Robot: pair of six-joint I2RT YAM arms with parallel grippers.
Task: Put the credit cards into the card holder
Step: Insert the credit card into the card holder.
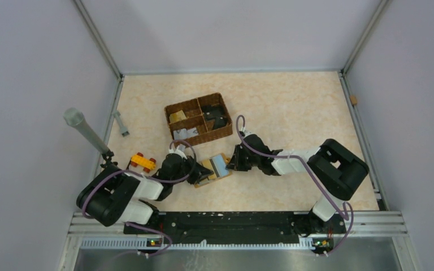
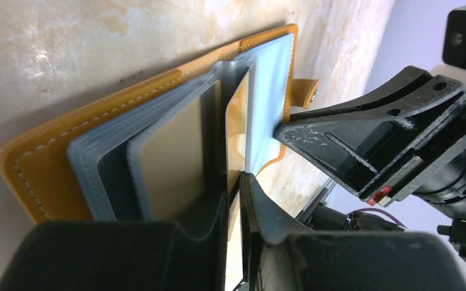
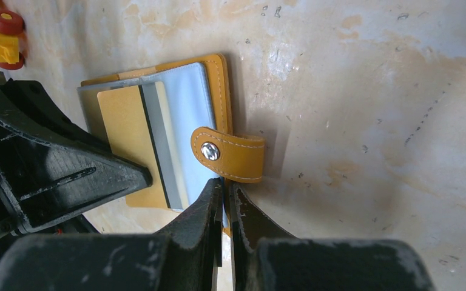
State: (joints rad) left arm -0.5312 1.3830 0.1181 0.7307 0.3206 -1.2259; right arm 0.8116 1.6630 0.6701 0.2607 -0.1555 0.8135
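One card (image 3: 130,136), striped (clearest in right wrist).

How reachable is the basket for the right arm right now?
Probably yes: the basket sits just beyond the right tool with nothing between. But that tool looks shut on the edge of the wallet, so it must let go first.

Our card holder (image 3: 220,85) looks like mustard leather with pale stitching. Its sleeves (image 3: 188,109) are cloudy soft plastic, and the stud (image 3: 210,151) is shiny metal. The card (image 3: 121,130) is glossy, we'd say plastic. Right gripper (image 3: 225,189): matt black plastic, scuffed. Table (image 3: 370,121): smooth, marble-look, slight sheen.
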